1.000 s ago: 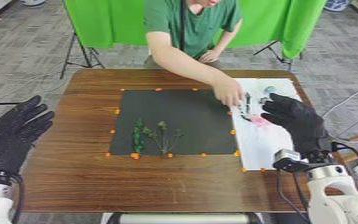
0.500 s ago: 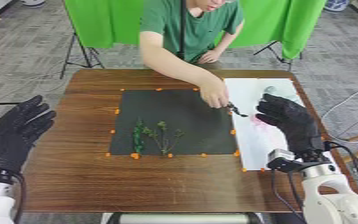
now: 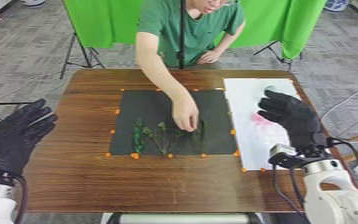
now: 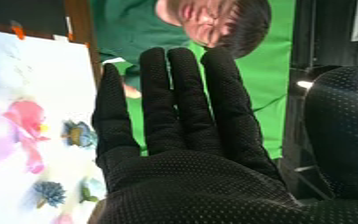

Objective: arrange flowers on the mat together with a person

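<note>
I have the brown wooden table (image 3: 158,187) below me, with the black square mat (image 3: 140,107) on it, probably as the picture's ground. Along the mat's right side runs the white rectangular sheet (image 3: 254,102), near the table's right edge, seemingly the supply within my reach.

My black-gloved right hand (image 3: 293,116) hangs over that sheet, fingers apart and holding nothing; my black-gloved left hand (image 3: 11,137) is likewise open, by the table's left edge.

The person's bare hand (image 3: 185,116) is at the slender green sprig (image 3: 202,134), likely setting its stem toward the mat's near edge to match the branching green sprig (image 3: 165,139) and dense leafy green sprig (image 3: 139,137).

The mat runs on toward its far edge, room for the pink flower (image 4: 26,120); I'd wait until that arm withdraws.
</note>
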`<state>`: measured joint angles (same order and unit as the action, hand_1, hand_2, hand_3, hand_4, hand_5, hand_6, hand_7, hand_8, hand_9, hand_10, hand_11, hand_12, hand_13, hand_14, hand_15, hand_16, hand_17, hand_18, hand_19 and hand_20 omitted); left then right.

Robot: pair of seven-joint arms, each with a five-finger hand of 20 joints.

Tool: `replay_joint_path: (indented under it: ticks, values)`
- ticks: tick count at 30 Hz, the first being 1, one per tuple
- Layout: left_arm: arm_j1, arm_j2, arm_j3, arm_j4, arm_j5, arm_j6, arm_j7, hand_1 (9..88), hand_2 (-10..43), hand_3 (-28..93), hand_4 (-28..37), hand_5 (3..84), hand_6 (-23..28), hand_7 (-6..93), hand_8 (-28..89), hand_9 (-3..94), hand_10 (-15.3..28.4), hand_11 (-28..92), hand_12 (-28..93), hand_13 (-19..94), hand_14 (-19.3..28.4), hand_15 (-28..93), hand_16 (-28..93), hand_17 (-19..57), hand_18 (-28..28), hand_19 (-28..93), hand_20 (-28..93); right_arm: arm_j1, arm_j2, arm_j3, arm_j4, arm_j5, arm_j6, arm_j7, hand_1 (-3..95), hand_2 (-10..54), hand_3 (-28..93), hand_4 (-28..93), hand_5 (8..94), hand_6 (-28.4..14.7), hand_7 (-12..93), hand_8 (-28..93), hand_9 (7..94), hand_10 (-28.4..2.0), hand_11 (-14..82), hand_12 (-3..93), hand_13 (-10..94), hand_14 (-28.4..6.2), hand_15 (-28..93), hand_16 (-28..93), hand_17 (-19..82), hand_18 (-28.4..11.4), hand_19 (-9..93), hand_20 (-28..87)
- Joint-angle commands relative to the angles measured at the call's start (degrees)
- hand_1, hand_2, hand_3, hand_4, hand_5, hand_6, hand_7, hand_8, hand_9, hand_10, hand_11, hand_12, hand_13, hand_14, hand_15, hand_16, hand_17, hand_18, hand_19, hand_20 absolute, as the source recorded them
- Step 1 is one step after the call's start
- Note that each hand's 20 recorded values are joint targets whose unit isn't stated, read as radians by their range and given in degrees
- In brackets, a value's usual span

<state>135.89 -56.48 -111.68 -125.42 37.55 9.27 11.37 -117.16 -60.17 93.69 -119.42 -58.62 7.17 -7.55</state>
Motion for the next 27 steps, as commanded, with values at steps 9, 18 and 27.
replay_joint_path:
  ticks: [9, 18, 27]
  values:
    - [0.6, -0.86, -0.47, -0.15, -0.11, 0.03, -1.10, 28.6, 0.4, 67, -21.0, 38.3, 4.3, 20.4, -8, 32.9, 13.2, 22, 19, 28, 15.4, 29, 2, -5.1, 21.0, 43, 14, 2.7, 1.1, -2.3, 1.4, -9.5, 4.6, 0.1, 15.4, 8.4, 85, -25, 48.7, -5.4, 23, -12, 46.8, -16.2, 18.7, 22.3, 38, -12.6, 25, 24, 11, -21.8, 44, 24]
    - [-0.3, -0.15, -0.07, 0.18, 0.13, -0.43, -0.81, 28.5, 0.4, 67, -20.9, 38.2, 4.2, 20.5, -8, 32.9, 13.2, 22, 19, 28, 15.4, 29, 2, -5.1, 21.0, 43, 14, 1.1, 1.6, -0.3, 0.6, -10.4, 5.9, -0.1, 17.3, 7.4, 85, -25, 48.5, -5.1, 24, -12, 48.3, -15.7, 19.8, 22.0, 41, -12.4, 28, 23, 12, -21.8, 47, 25]
    - [-0.5, 0.01, 0.09, 0.46, 0.21, -0.89, -0.70, 28.6, 0.3, 67, -20.8, 38.2, 4.2, 20.4, -8, 33.0, 13.2, 22, 19, 28, 15.5, 29, 2, -5.1, 21.0, 43, 14, -0.1, 1.7, 1.2, 0.5, -10.6, 6.0, 0.0, 18.0, 6.7, 85, -25, 48.2, -4.9, 24, -12, 48.1, -15.7, 19.8, 21.9, 41, -12.3, 28, 22, 12, -21.9, 47, 25]
